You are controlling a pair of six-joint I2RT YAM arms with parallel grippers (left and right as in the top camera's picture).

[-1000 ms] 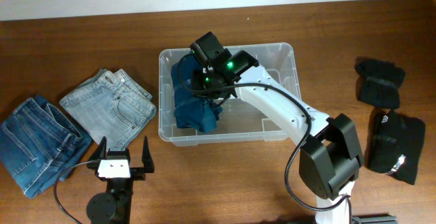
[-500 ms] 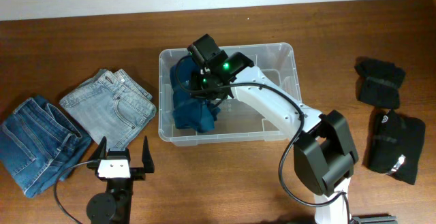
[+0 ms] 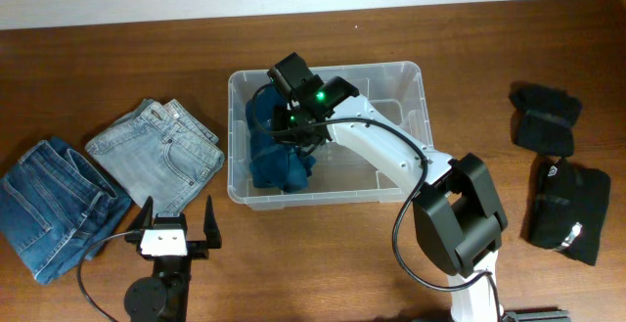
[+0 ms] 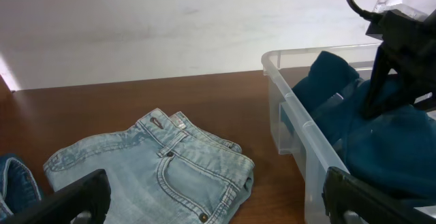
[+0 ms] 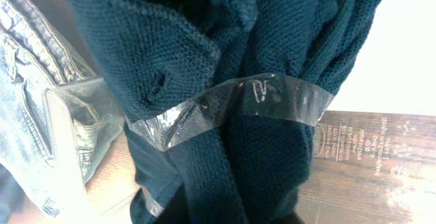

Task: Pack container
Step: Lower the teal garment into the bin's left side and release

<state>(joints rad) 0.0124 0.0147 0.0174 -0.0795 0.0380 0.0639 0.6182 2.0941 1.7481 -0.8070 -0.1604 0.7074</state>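
The container (image 3: 413,75), a clear plastic bin, stands at the table's middle. A dark teal knitted garment (image 3: 270,161) lies bunched in its left half, against the left wall. My right gripper (image 3: 293,124) is down inside the bin over the garment and appears shut on it. In the right wrist view the teal knit (image 5: 272,40) fills the frame, with a strip of clear tape (image 5: 272,96) across it and the floor label (image 5: 357,142) behind. My left gripper (image 3: 176,228) is open and empty near the front edge. Its view shows the bin's wall (image 4: 294,118) and the garment (image 4: 381,146).
Light blue jeans (image 3: 156,154) lie folded left of the bin, also in the left wrist view (image 4: 170,176). Darker jeans (image 3: 49,205) lie at the far left. Two black garments (image 3: 545,116) (image 3: 567,209) lie at the right edge.
My right gripper has shifted slightly down inside the bin with the teal garment. The left arm has not moved.
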